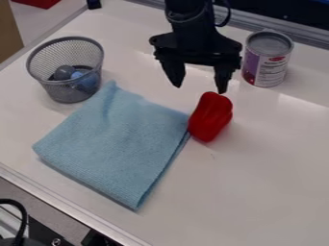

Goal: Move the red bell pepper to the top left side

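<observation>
The black gripper [200, 87] hangs over the upper middle of the white table, its two fingers spread wide and nothing between them. Just below it in the view, slightly to the right, lies the red bell pepper [210, 117]. The right fingertip is close to the pepper's upper end; whether they touch I cannot tell. The pepper's left side meets the right corner of the folded blue cloth.
A folded light blue cloth [116, 141] covers the table's left middle. At the upper left stands a wire mesh basket [46, 65] holding blue and grey items. A can [267, 60] stands right of the gripper. The white table's [257, 192] front edge crosses the lower left.
</observation>
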Tool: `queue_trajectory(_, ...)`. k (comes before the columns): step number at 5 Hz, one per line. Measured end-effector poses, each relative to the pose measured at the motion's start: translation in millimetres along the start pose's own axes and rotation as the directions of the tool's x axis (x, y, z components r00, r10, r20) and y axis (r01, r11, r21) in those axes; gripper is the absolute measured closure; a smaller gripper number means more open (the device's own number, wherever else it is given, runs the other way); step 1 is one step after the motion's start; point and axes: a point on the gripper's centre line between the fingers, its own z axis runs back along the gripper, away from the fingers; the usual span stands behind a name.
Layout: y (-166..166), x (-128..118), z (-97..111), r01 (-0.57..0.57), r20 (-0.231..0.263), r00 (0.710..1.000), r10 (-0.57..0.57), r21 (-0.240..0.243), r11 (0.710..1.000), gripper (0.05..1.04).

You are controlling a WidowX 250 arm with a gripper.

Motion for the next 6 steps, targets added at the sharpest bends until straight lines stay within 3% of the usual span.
queue_trajectory(1, -4.3, 0.8, -2.3, 0.031, 0.012, 0.999, -0.031, 0.004, 1.0, 0.085)
queue_trajectory(2, -2.6, -4.7, -14.8, 0.053, -0.059, 0.997, -0.053, -0.004, 0.999, 0.085)
queue_trajectory(5, -3.2, -4.4, -26.1, 0.028, -0.059, 0.998, -0.026, 0.03, 0.999, 0.085)
queue_trajectory(6, -3.5, -6.3, -40.3, 0.033, -0.069, 0.997, -0.028, 0.068, 0.997, 0.085)
